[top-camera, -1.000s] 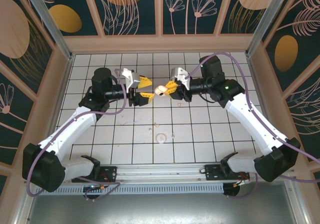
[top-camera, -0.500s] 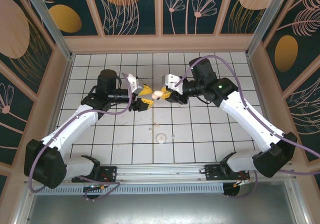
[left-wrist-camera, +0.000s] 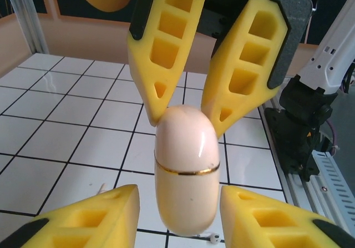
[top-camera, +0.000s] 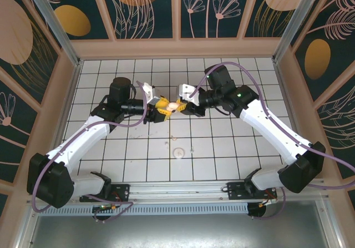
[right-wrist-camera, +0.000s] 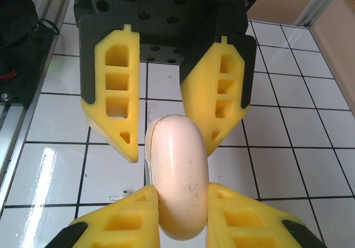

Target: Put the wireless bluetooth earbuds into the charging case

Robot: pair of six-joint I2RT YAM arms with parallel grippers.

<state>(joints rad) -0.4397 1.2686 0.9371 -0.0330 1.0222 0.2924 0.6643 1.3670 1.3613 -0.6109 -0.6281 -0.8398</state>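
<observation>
Yellow ribbed plastic fingers of the right gripper [right-wrist-camera: 182, 193] clamp the pale pink-cream, rounded, glossy charging case [right-wrist-camera: 178, 176] from both flanks. Pads pressed against the shell, no gap on either side. Case closed: a thin gold seam rings its middle, seen from the left wrist. It is held in the air between the two arms, over the middle tiles, clear of the table.

Left gripper [left-wrist-camera: 178, 197], same yellow fingers, faces the right one head-on. Its jaws straddle the other end of the case, part-way apart. A sliver of tile shows between one pad and the shell. The other pad sits just beside the shell, contact uncertain. No firm pinch seen on this side.

From above: both white arms [top-camera: 83, 140] reach inward and meet tip to tip, and purple cables [top-camera: 236, 65] loop off each wrist.

White gridded tabletop [top-camera: 233, 142] below. Two tiny pale earbuds [top-camera: 167, 143] lie on the tiles nearer the arm bases, well apart from the case, too small to tell how they lie. Flat round pale disc [top-camera: 178, 153] sits between them, slightly nearer the bases. Wood-framed walls [top-camera: 177, 47] with dark floral panels ring the table.
</observation>
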